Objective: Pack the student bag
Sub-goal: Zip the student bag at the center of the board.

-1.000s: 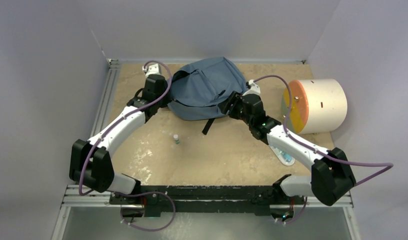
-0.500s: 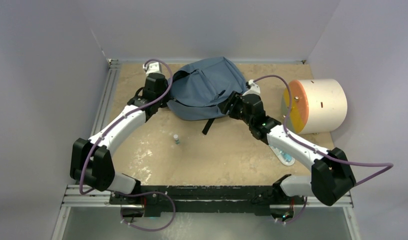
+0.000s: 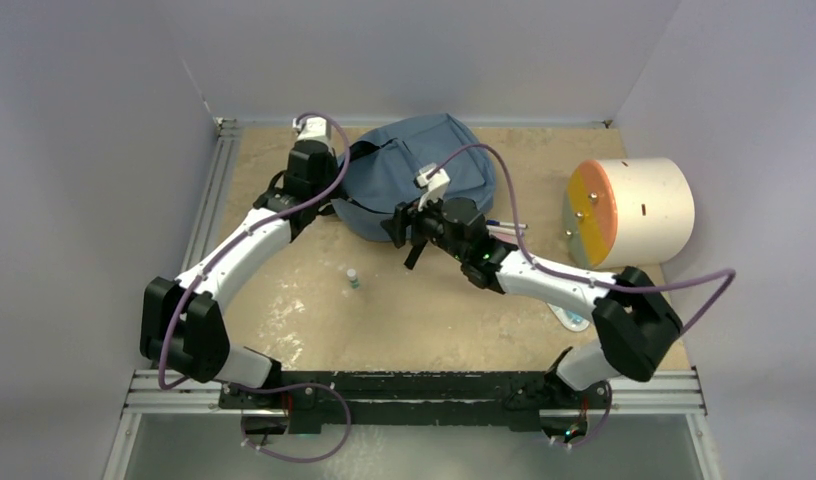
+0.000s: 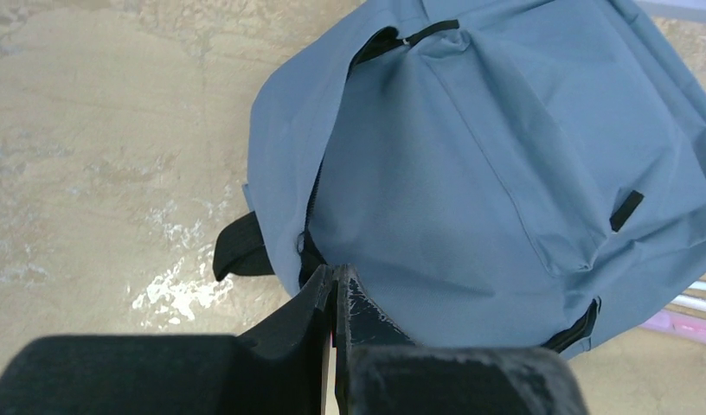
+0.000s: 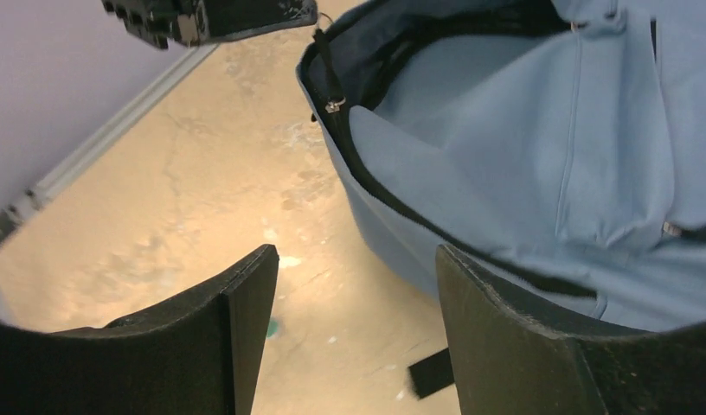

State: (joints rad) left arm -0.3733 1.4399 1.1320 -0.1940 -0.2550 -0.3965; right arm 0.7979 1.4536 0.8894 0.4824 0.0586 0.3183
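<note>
The grey-blue student bag (image 3: 414, 170) lies at the back middle of the table, its main zip open along the left edge (image 5: 367, 164). My left gripper (image 3: 330, 203) is shut at that left edge; in the left wrist view its closed tips (image 4: 335, 278) press on the bag (image 4: 471, 173) by the zip. In the right wrist view the left gripper (image 5: 211, 17) holds the rim of the opening up. My right gripper (image 3: 397, 222) is open and empty, just off the bag's front edge; in the right wrist view (image 5: 354, 259) table shows between the fingers.
A white cylinder with an orange face (image 3: 629, 210) lies at the right. A small bottle (image 3: 353, 278) stands in front of the bag. Pens (image 3: 504, 228) lie at the bag's right side. A pale blue object (image 3: 570, 315) lies under the right arm. A black strap (image 3: 416, 252) trails forward.
My right arm has swung left from the bag's right side to its front edge, uncovering the pens. My left gripper has shifted slightly toward the back, still at the bag's left edge.
</note>
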